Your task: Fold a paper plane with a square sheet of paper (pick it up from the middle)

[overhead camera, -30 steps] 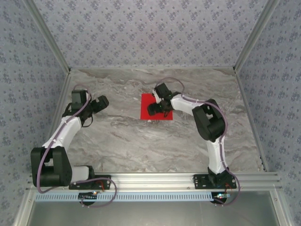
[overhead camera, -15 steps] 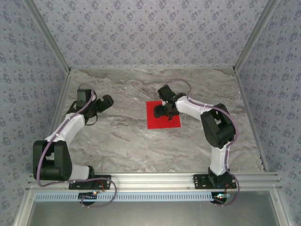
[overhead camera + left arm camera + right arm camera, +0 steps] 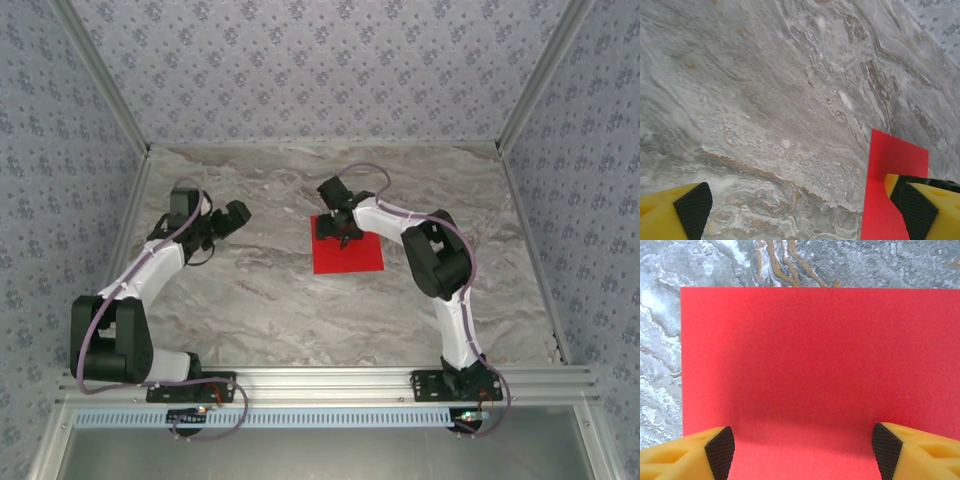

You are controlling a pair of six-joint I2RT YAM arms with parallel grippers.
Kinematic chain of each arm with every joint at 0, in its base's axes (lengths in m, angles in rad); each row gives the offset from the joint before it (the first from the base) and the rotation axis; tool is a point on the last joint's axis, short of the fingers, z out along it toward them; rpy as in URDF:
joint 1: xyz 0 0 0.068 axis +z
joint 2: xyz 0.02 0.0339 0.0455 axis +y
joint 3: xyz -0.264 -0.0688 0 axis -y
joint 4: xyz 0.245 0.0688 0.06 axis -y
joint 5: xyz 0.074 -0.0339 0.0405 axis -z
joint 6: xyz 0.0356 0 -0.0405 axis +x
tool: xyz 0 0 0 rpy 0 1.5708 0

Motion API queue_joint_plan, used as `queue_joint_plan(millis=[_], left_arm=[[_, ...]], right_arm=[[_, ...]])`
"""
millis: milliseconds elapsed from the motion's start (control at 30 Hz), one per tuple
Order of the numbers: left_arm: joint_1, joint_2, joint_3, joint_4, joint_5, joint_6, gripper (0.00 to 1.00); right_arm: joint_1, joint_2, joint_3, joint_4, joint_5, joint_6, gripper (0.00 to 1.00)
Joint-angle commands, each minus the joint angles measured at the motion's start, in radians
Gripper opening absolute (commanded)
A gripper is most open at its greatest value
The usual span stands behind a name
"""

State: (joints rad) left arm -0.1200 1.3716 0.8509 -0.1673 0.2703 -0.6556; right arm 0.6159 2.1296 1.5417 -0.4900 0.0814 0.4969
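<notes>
The square sheet of paper (image 3: 352,256) is bright red and lies flat and unfolded on the grey marble table (image 3: 270,300), right of centre. The paper plane is out of view. My right gripper (image 3: 336,230) hovers over the sheet's far left part. In the right wrist view its yellow fingers stand apart above the sheet (image 3: 815,350), and the gripper (image 3: 802,446) is open with nothing between them. My left gripper (image 3: 236,214) is open over bare marble to the left. The left wrist view has the gripper (image 3: 802,210) with the sheet (image 3: 892,165) past its right finger.
Patterned walls (image 3: 320,60) and aluminium posts (image 3: 100,80) close in the table at the back and sides. A metal rail (image 3: 330,378) with both arm bases runs along the near edge. Bare marble spreads in front of the sheet.
The sheet has slid right and towards the near edge. My right gripper has drawn back to its far left part and its jaws have narrowed slightly. My left gripper has crept right.
</notes>
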Motion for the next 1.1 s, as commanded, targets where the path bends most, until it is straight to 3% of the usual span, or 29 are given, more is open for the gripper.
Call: queue_joint_plan(millis=[0,200,500,700,1067], left_arm=[[-0.029,0.023,0.021,0.015,0.020,0.013,0.99],[-0.090,0.050,0.021,0.043,-0.005,-0.022,0.99],[-0.170,0.075,-0.018,0.117,-0.026,-0.122,0.99],[-0.188,0.072,-0.044,0.115,-0.026,-0.140,0.99],[-0.196,0.092,-0.060,0.121,-0.027,-0.153,0.99]], right_arm=[[0.055,-0.002,-0.074,-0.072,-0.004,-0.008,0.77],[0.143,-0.102,-0.244,-0.103,-0.022,-0.006,0.76],[0.127,-0.254,-0.198,-0.243,0.014,-0.009,0.82],[0.099,-0.227,-0.209,-0.310,0.023,-0.048,1.00],[0.114,-0.121,-0.112,-0.313,0.018,-0.049,1.00]])
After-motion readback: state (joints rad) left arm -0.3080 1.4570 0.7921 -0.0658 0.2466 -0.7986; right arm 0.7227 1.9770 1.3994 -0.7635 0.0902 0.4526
